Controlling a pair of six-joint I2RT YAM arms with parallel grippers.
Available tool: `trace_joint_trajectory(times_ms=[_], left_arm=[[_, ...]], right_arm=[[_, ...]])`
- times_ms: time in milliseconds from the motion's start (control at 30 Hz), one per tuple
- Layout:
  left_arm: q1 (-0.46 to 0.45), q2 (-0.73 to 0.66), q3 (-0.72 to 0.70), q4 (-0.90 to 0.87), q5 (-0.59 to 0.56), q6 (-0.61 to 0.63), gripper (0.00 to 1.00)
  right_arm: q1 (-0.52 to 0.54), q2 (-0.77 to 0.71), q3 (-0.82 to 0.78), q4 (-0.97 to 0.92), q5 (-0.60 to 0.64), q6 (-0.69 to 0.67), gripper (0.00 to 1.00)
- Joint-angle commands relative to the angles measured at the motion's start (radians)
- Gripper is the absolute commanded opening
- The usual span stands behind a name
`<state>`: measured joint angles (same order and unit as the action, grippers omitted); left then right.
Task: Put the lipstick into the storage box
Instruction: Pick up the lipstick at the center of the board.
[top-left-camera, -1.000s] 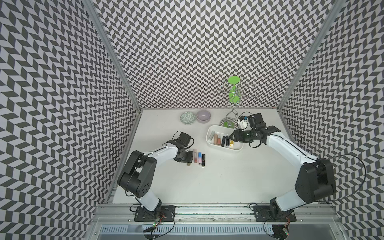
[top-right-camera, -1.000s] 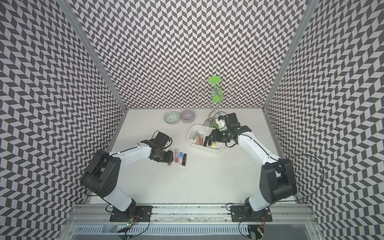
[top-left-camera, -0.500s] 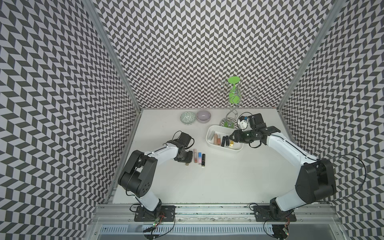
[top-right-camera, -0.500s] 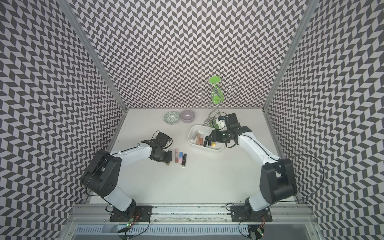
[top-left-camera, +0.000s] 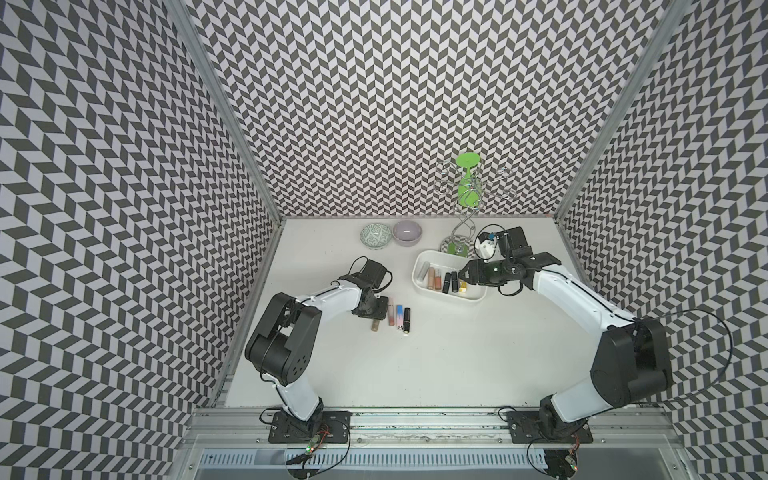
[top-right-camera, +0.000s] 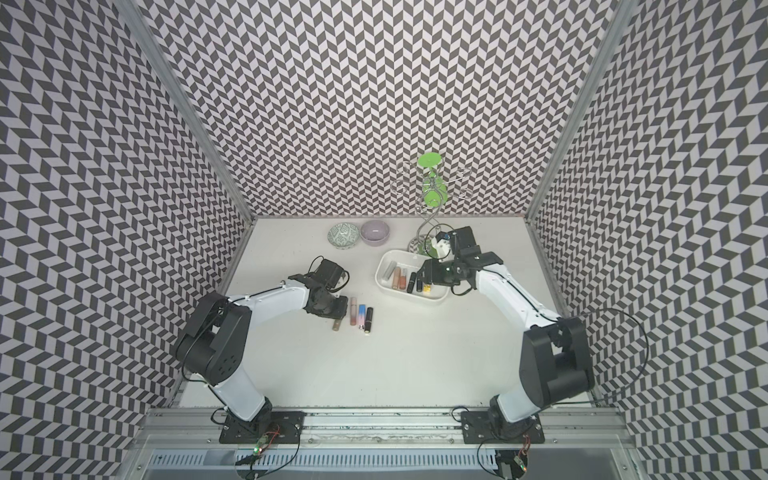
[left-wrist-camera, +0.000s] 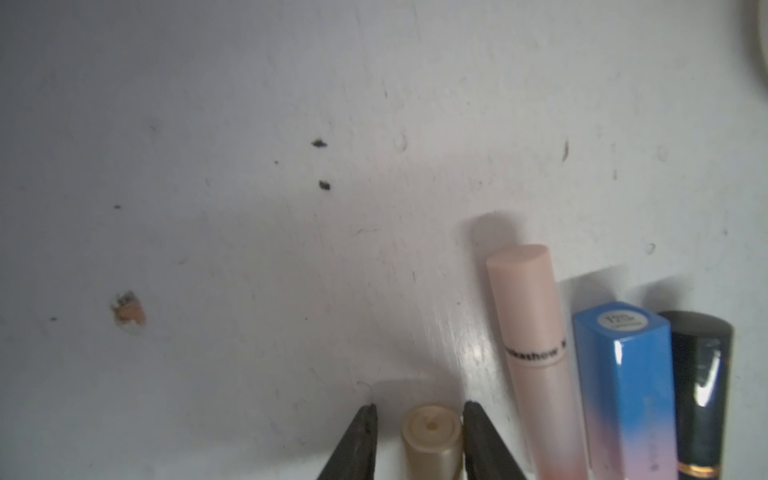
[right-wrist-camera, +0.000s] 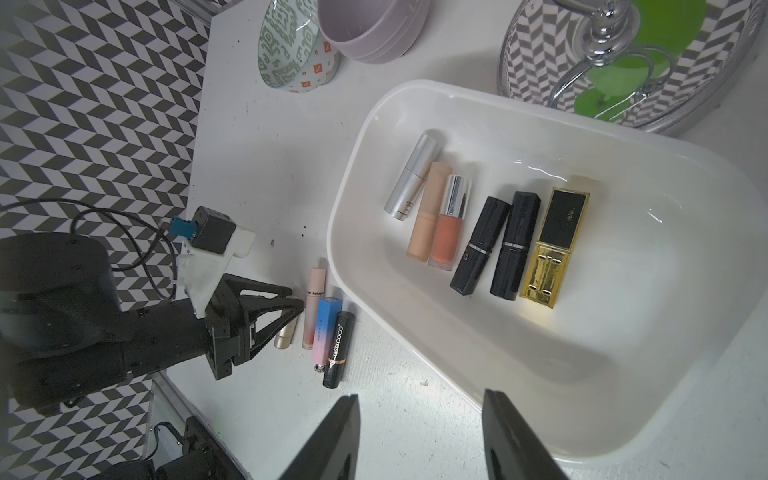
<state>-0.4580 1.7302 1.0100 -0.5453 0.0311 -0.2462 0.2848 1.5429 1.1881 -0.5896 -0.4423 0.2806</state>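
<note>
A gold lipstick (top-left-camera: 376, 325) (left-wrist-camera: 432, 440) lies on the table at the left end of a row with a pink tube (top-left-camera: 391, 311), a blue-pink stick (top-left-camera: 399, 316) and a black stick (top-left-camera: 407, 319). My left gripper (top-left-camera: 374, 309) (left-wrist-camera: 419, 409) is down over the gold lipstick, jaws closed in on its cap; one finger touches it and a sliver of table shows at the other. The white storage box (top-left-camera: 414, 274) (right-wrist-camera: 582, 353) holds several lipsticks. My right gripper (top-left-camera: 462, 277) (right-wrist-camera: 419, 405) hovers open and empty over the box's near rim.
A green-patterned bowl (top-left-camera: 375, 236) and a lilac bowl (top-left-camera: 407, 230) stand at the back. A chrome wire stand with green discs (top-left-camera: 467, 195) rises just behind the box. Patterned walls close in the left, right and back.
The left jaws have narrowed around the gold lipstick. The left arm has shifted slightly; the right arm and the other lipsticks stay where they were.
</note>
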Motion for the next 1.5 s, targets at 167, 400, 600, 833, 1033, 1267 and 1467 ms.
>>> trace_joint_trajectory(times_ms=[167, 400, 600, 833, 1033, 1267, 1467], left_arm=[[-0.003, 0.055, -0.052, -0.047, -0.025, 0.025, 0.29], [-0.002, 0.039, -0.076, -0.041, -0.009, 0.022, 0.23], [0.040, -0.045, -0.005, -0.076, 0.149, 0.018, 0.22], [0.091, -0.148, 0.156, -0.036, 0.509, -0.065, 0.23], [0.097, -0.221, 0.138, 0.247, 0.798, -0.311, 0.24], [0.088, -0.248, 0.092, 0.575, 0.963, -0.569, 0.24], [0.064, -0.253, 0.089, 0.626, 0.969, -0.599, 0.24]], right_arm=[[-0.001, -0.041, -0.020, 0.041, 0.001, 0.002, 0.52], [-0.001, -0.042, -0.015, 0.045, -0.012, 0.013, 0.52], [0.001, -0.070, 0.007, 0.051, -0.071, 0.001, 0.52], [0.016, -0.116, -0.027, 0.169, -0.350, 0.023, 0.55], [0.055, -0.149, -0.085, 0.282, -0.510, 0.074, 0.59], [0.141, -0.151, -0.097, 0.337, -0.589, 0.091, 0.63], [0.165, -0.147, -0.114, 0.440, -0.607, 0.166, 0.64]])
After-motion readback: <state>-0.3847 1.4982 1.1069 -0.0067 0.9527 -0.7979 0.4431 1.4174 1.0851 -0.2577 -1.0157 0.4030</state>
